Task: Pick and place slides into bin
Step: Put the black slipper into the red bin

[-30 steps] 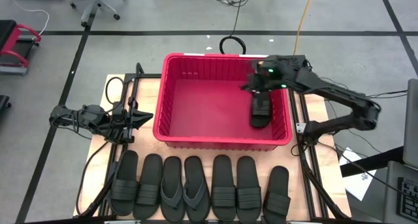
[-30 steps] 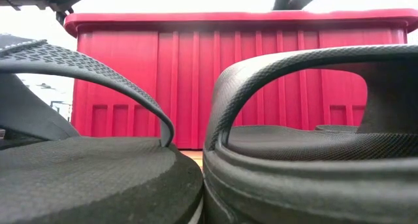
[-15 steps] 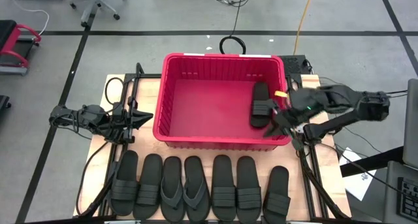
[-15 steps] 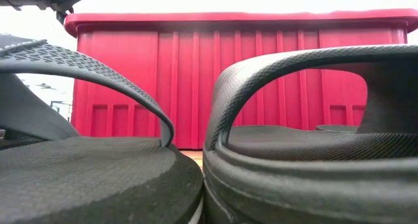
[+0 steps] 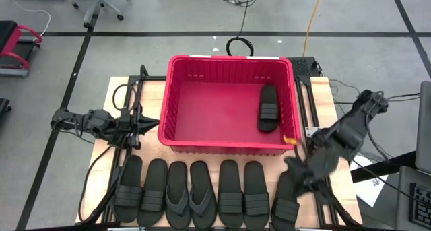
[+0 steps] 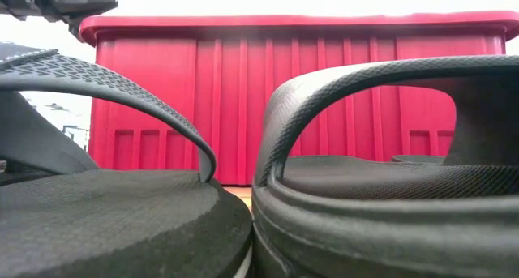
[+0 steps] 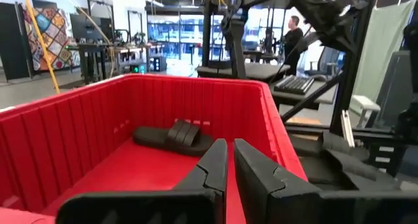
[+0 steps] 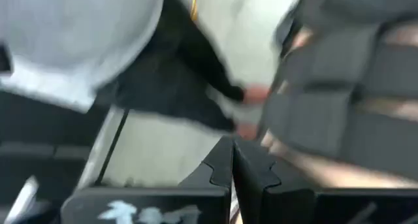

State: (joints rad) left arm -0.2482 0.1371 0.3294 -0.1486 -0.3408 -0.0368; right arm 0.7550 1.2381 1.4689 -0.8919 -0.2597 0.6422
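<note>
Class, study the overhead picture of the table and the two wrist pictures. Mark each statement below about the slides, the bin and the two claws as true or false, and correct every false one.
1. One slide lies inside the bin. True.
2. Seven slides sit in a row on the table in front of the bin. True.
3. The slide in the bin lies by the wall on the left arm's side. False: it lies near the wall on the right arm's side.
4. The right claw is shut on a slide. False: it is shut on nothing, above the slide at the row's right end.
5. The left claw waits beside the bin, nearly shut and empty. True.
6. The bin is blue. False: it is red.
</note>
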